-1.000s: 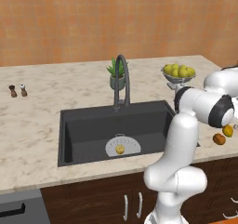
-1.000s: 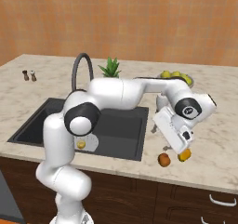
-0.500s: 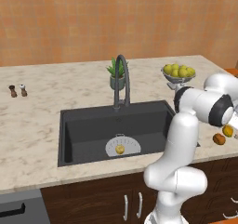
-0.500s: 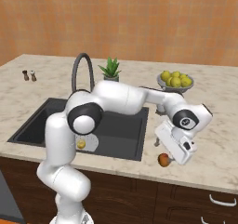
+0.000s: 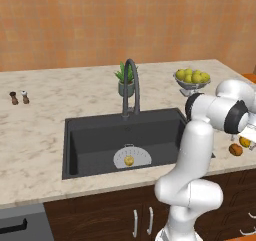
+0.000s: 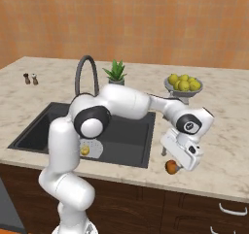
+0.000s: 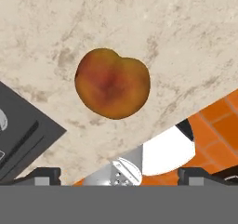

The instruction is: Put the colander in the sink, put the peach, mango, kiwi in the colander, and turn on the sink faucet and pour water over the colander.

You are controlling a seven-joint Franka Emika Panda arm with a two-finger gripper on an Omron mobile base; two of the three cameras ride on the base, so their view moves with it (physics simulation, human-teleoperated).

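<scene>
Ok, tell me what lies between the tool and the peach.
Nothing: in the hand view the open tool looks at the peach with bare marble counter around it.

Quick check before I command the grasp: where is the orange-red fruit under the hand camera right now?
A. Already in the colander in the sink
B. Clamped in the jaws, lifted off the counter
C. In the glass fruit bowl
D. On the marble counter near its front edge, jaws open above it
D. The hand view shows the peach lying free on the counter, and the right base view shows the gripper right over it, not gripping.
</scene>
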